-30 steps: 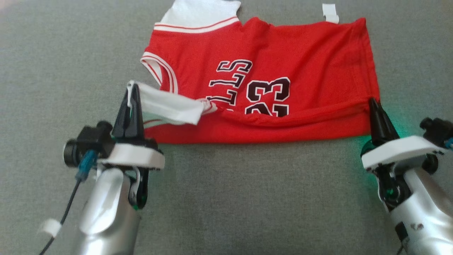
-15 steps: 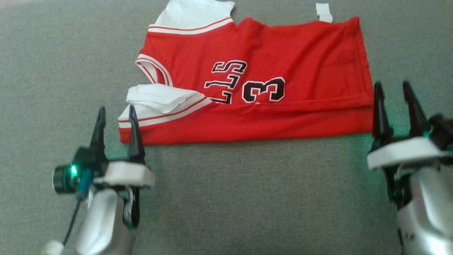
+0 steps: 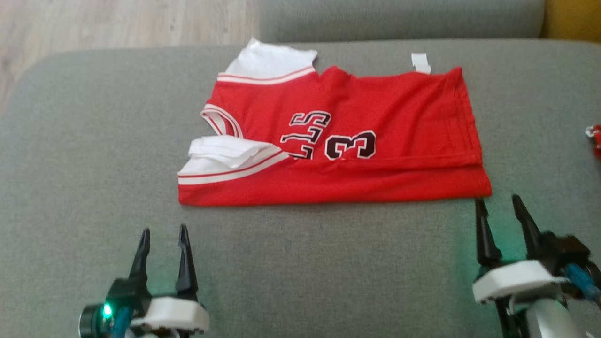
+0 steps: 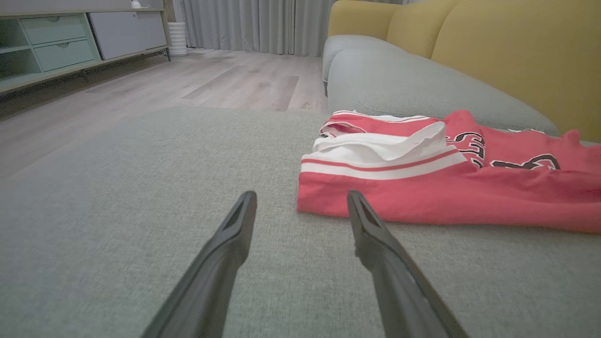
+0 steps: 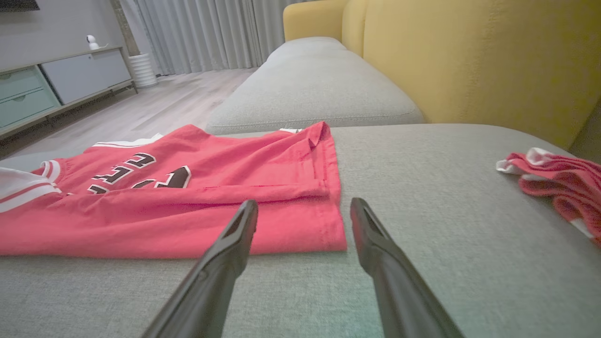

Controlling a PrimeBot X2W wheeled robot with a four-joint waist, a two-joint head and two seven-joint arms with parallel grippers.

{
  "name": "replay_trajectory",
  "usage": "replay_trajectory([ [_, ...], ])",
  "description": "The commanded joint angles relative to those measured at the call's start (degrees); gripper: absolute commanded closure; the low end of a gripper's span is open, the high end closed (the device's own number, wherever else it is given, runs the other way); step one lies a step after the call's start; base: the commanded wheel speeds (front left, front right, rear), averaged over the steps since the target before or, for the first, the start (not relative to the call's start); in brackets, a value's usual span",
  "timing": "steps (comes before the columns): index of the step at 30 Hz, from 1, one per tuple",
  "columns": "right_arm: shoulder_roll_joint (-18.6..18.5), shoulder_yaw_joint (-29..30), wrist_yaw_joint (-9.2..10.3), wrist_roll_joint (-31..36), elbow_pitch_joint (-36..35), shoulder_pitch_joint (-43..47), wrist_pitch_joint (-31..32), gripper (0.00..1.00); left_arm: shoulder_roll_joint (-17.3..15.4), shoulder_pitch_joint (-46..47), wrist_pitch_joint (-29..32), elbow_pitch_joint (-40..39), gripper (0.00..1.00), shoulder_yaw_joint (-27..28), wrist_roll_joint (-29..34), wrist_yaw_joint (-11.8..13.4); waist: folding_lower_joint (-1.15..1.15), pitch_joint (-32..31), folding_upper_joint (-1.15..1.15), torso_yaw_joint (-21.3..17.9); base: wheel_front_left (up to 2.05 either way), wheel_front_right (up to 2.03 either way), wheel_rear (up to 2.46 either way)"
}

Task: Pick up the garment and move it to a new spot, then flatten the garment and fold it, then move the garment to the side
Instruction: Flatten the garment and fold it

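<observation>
The garment (image 3: 375, 108) is a red jersey with white sleeves and black lettering, lying on the grey cushion (image 3: 305, 263) with its near long edge folded over the print. The white sleeve (image 3: 225, 150) rests crumpled on its near left corner. My left gripper (image 3: 162, 234) is held open above the cushion, short of that corner. My right gripper (image 3: 500, 206) is open too, just in front of the near right corner. In the left wrist view the garment (image 4: 446, 192) lies beyond and to the right of my fingers (image 4: 235, 230). In the right wrist view the garment (image 5: 164, 211) lies ahead and to the left.
A smaller bunched red piece with white stripes (image 5: 558, 183) lies on the cushion to the right, also at the head view's right edge (image 3: 595, 138). A yellow sofa back (image 5: 469, 61) rises behind. Wooden floor (image 4: 164, 89) and a cabinet (image 4: 70, 42) lie beyond the cushion's left end.
Both grippers opened and let go of the garment's near edge, then drew back toward me. The folded edge and white sleeve settled flat. The head camera tilted up.
</observation>
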State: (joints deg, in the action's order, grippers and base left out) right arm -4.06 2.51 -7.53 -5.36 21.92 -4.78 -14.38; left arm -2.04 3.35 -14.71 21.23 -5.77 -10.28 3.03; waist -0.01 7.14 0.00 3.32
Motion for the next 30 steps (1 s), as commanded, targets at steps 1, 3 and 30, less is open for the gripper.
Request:
replay_trajectory([
  [1, 0.14, -0.08, 0.04, 0.19, -2.12, 0.46, -0.62, 0.00, -0.84, 0.13, -0.29, -2.18, 0.00, 1.26, 0.00, 0.17, 0.01, -2.00, 0.00, 0.41, 0.00, 0.00, 0.00],
  [3, 0.58, 0.78, 0.04, 0.35, -2.13, 2.38, -0.62, 0.00, -0.84, -1.69, -0.29, -2.72, 0.00, 1.35, -0.11, -0.06, 0.01, -3.55, 0.00, 0.44, 0.00, 0.00, 0.00],
  [30, 0.34, 1.02, 0.04, -0.86, 3.55, -8.00, -0.62, 0.00, -0.84, 10.64, -0.29, 6.54, 0.00, 0.27, -6.29, -2.07, 0.01, 7.82, 0.00, -2.11, 0.00, 0.00, 0.00],
])
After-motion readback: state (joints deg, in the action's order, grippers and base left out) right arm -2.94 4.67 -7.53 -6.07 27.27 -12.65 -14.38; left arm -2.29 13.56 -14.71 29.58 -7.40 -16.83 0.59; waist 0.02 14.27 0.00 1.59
